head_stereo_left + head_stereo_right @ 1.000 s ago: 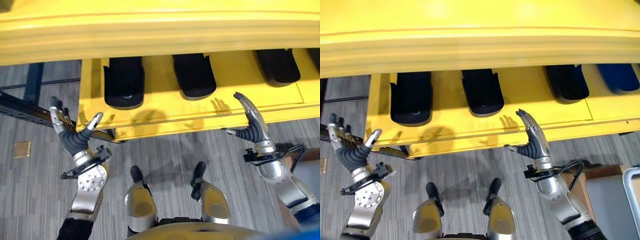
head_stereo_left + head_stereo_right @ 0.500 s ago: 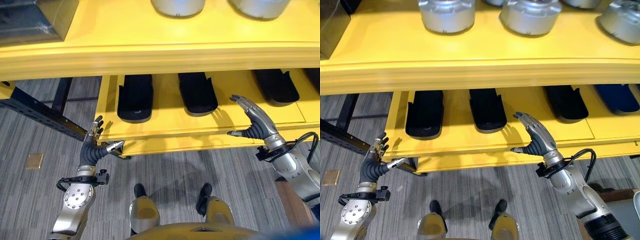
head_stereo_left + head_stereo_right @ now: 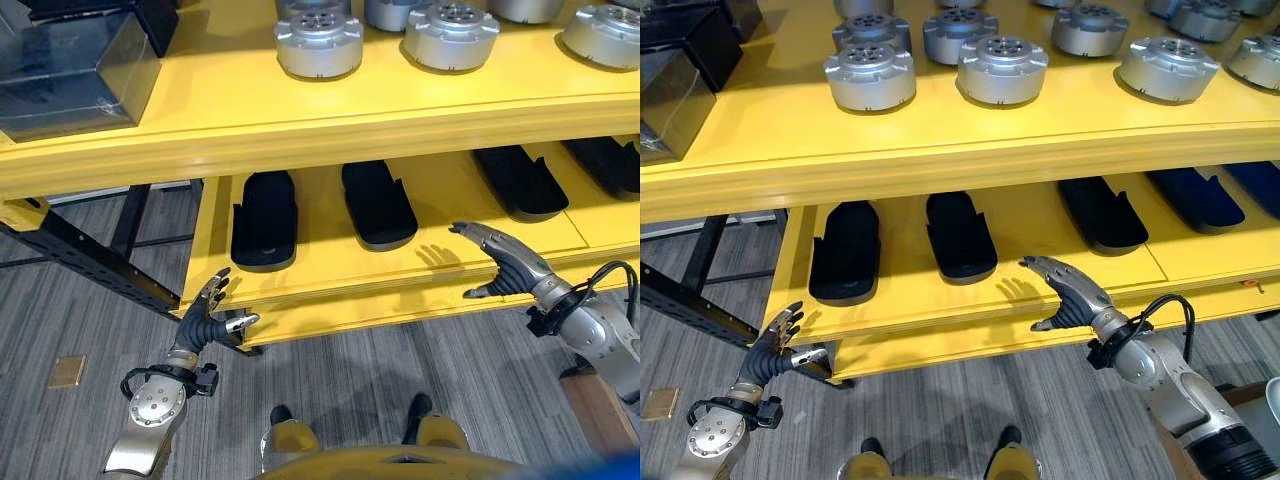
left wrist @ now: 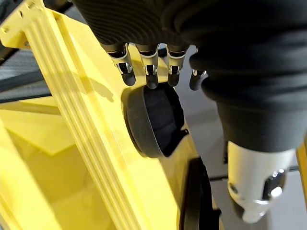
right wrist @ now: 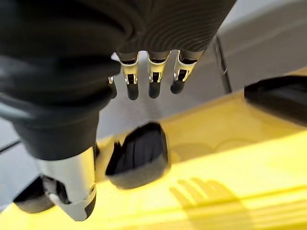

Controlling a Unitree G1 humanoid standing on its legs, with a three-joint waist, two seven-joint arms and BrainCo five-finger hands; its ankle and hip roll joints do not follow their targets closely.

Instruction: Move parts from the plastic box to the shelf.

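A yellow shelf (image 3: 330, 120) carries several round silver parts (image 3: 318, 45) on its upper board and several black tray-shaped parts (image 3: 265, 220) on its lower board. A clear plastic box (image 3: 70, 65) stands at the upper board's left end. My left hand (image 3: 205, 325) is open and empty, just below the lower board's front left corner. In the left wrist view its straight fingers (image 4: 148, 72) point at a black part (image 4: 153, 122). My right hand (image 3: 505, 265) is open, palm down, above the lower board's front edge, with nothing in it. The right wrist view shows its fingers (image 5: 153, 79) straight.
A black box (image 3: 710, 35) stands behind the clear one. A dark metal frame (image 3: 90, 260) runs along the floor left of the shelf. A brown box (image 3: 600, 400) stands at the lower right. Grey carpet lies in front of the shelf.
The camera has tilted up, so the upper board with the silver parts and the clear box has come into view. Both hands stay open by the lower board's front edge.
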